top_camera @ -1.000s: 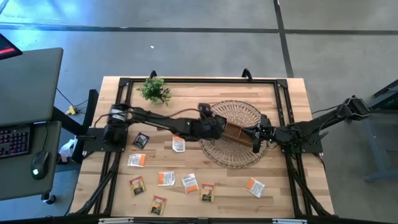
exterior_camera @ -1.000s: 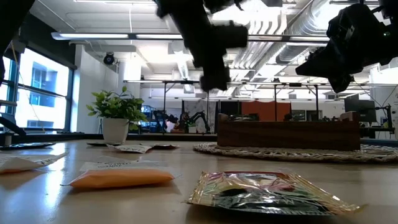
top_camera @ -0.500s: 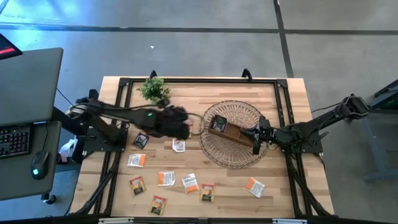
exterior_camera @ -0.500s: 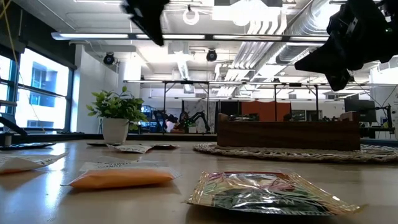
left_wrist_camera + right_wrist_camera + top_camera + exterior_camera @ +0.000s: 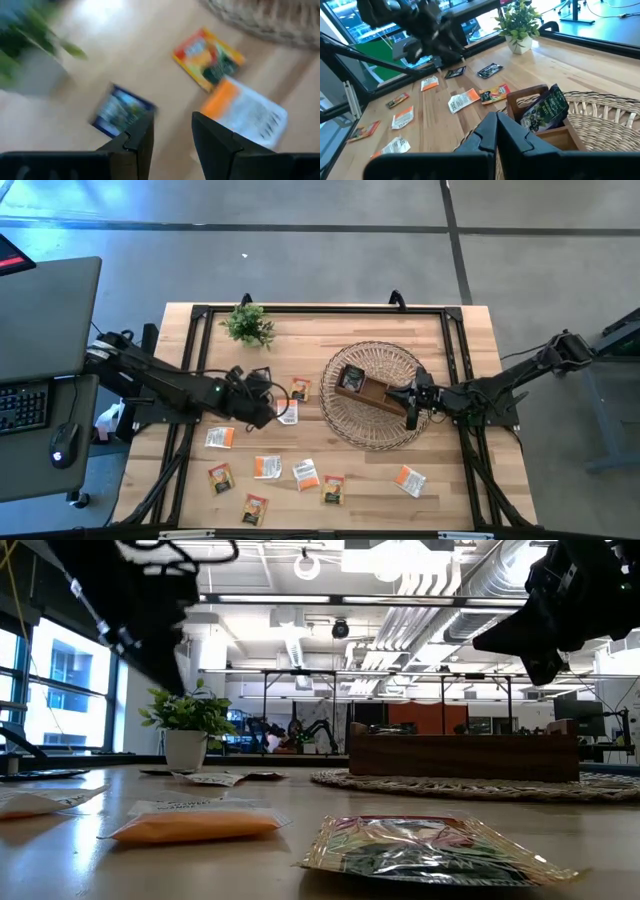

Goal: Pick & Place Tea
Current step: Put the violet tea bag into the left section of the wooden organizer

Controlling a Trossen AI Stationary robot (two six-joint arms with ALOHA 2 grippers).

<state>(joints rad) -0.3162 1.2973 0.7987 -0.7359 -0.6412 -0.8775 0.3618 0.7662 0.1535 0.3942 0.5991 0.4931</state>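
The left end effector (image 5: 262, 408) hovers open and empty over the tabletop (image 5: 450, 480), just above a black packet (image 5: 121, 109) and beside an orange one (image 5: 299, 389). The right end effector (image 5: 411, 409) sits closed over the basket (image 5: 375, 435), near the tray (image 5: 362, 388) holding a dark packet (image 5: 545, 108). More packets lie scattered along the tabletop's front.

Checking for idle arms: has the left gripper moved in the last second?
Yes. In the high view the left gripper has pulled back from over the wicker basket toward the table's left side, now above loose tea packets.
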